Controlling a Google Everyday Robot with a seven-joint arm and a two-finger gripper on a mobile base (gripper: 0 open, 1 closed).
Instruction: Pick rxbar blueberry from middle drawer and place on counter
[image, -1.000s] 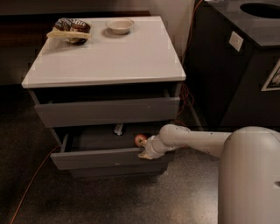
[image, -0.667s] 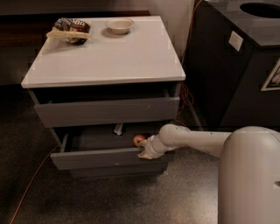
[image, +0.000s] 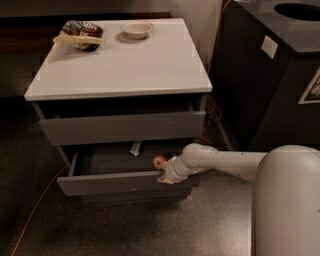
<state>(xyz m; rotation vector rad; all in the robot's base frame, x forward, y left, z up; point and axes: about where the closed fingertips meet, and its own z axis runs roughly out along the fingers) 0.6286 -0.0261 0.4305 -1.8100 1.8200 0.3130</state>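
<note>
- White square label (image: 270, 46) and a framed sign (image: 312, 90) sit on the black cabinet (image: 260, 110), right of the middle drawer (image: 112, 183). The writing on both is illegible, and the print on the crumpled brown-and-white snack bag (image: 80, 34) cannot be read either.
- The gripper (image: 165, 176) is at the right end of the middle drawer's front rim, at or on the edge. It is part open; whether it holds anything cannot be told.
- A smooth white arm (image: 220, 162), a rounded tube, reaches in from the right of the middle drawer.
- The rxbar blueberry (image: 135, 148) is a small flat dark wrapped bar with a pale end. It lies inside the middle drawer, up and left of the gripper and apart from it.
- The apple (image: 159, 161), small, round and red, is inside the middle drawer at its right side, just beside the gripper.
- The middle drawer is pulled out, with a plain grey front and a dark grey inside.
- The upper drawer front (image: 122, 127), directly above the middle drawer, stands slightly out.
- The counter (image: 130, 65) is a matte pale slab above the middle drawer. The snack bag and a shallow pale bowl (image: 136, 29) sit at its far edge.
- An orange cable (image: 35, 212) runs over the dark speckled floor (image: 150, 230), left of the middle drawer.
</note>
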